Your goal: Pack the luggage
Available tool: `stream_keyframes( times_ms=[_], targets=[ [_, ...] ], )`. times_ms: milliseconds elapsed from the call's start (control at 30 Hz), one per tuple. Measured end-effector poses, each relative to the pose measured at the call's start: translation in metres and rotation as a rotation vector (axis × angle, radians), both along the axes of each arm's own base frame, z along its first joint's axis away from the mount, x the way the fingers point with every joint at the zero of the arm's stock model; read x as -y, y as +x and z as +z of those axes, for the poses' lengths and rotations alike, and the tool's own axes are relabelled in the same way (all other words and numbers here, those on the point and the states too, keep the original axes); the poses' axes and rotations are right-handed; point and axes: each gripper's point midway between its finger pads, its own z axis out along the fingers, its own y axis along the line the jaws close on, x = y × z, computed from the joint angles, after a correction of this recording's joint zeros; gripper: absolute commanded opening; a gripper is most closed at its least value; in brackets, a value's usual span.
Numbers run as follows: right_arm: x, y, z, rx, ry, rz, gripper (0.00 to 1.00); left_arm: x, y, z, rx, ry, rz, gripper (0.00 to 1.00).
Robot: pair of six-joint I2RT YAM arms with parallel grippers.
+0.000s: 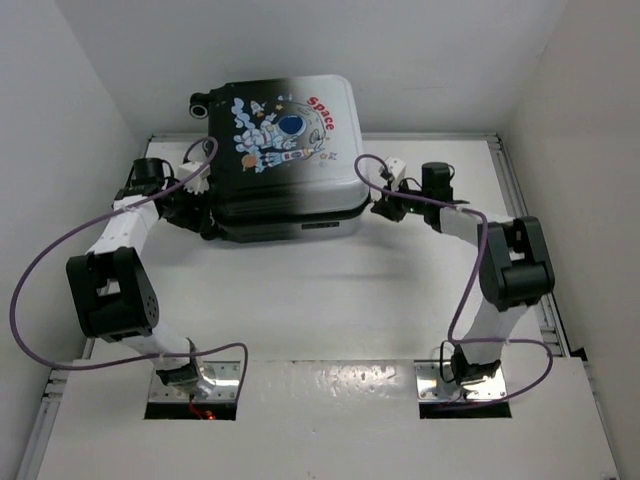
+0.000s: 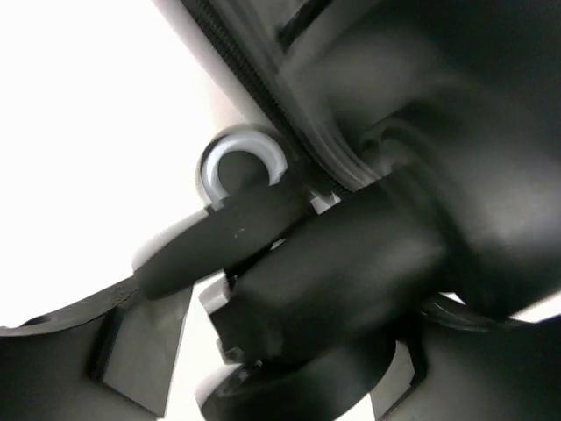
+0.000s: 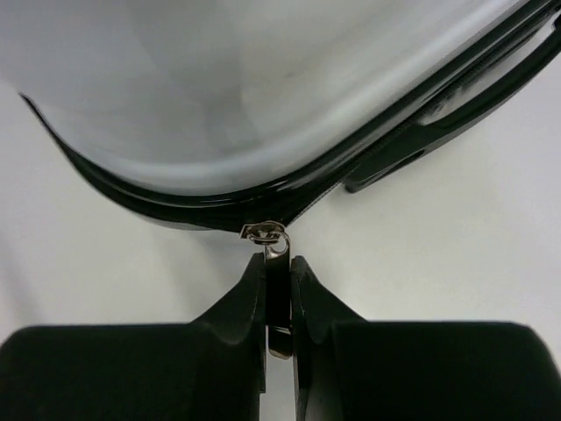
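The luggage (image 1: 285,150) lies closed at the back of the table, with its astronaut and "Space" print facing up. Its pale shell fills the top of the right wrist view (image 3: 263,105). My right gripper (image 3: 278,274) is at the suitcase's right front corner (image 1: 387,205) and is shut on the metal zipper pull (image 3: 279,303), which hangs from the slider (image 3: 266,233). My left gripper (image 1: 196,203) presses against the suitcase's left side. The left wrist view is blurred: dark suitcase parts (image 2: 456,132) and a grey ring (image 2: 241,165) lie close to the camera. These jaws are mostly open.
A black caster (image 1: 200,102) sticks out at the suitcase's back left corner. White walls stand close on the left, right and back. The white table (image 1: 330,300) extends in front of the suitcase. Purple cables loop beside both arms.
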Motion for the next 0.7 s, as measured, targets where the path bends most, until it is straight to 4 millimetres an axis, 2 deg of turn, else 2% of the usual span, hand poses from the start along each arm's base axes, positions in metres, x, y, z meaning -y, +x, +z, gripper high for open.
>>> stream_keyframes(
  times_ms=[200, 267, 333, 367, 400, 467, 600, 700],
  targets=[
    [0.003, 0.08, 0.0, 0.119, 0.017, -0.009, 0.0, -0.036, 0.028, -0.024, -0.021, 0.164, 0.147, 0.11],
    [0.0, 0.104, -0.004, 0.163, 0.04, -0.002, 0.0, -0.042, 0.039, -0.021, 0.005, 0.205, 0.166, 0.13],
    [-0.004, 0.128, -0.006, 0.229, 0.058, 0.0, 0.0, -0.045, 0.042, -0.019, 0.006, 0.226, 0.189, 0.28],
    [-0.006, 0.14, -0.005, 0.265, 0.068, 0.001, 0.0, -0.046, 0.044, -0.018, 0.005, 0.227, 0.199, 0.45],
    [-0.007, 0.154, -0.003, 0.311, 0.07, -0.01, 0.0, -0.047, 0.046, -0.017, 0.008, 0.228, 0.204, 0.51],
    [-0.006, 0.179, -0.001, 0.39, 0.063, -0.041, 0.0, -0.048, 0.048, -0.016, 0.012, 0.219, 0.216, 0.61],
    [-0.007, 0.218, 0.003, 0.526, 0.047, -0.124, 0.0, -0.049, 0.046, -0.012, 0.017, 0.17, 0.266, 0.68],
    [-0.014, 0.244, 0.006, 0.604, 0.05, -0.169, 0.0, -0.046, 0.054, 0.013, 0.1, 0.123, 0.302, 0.79]
  ],
)
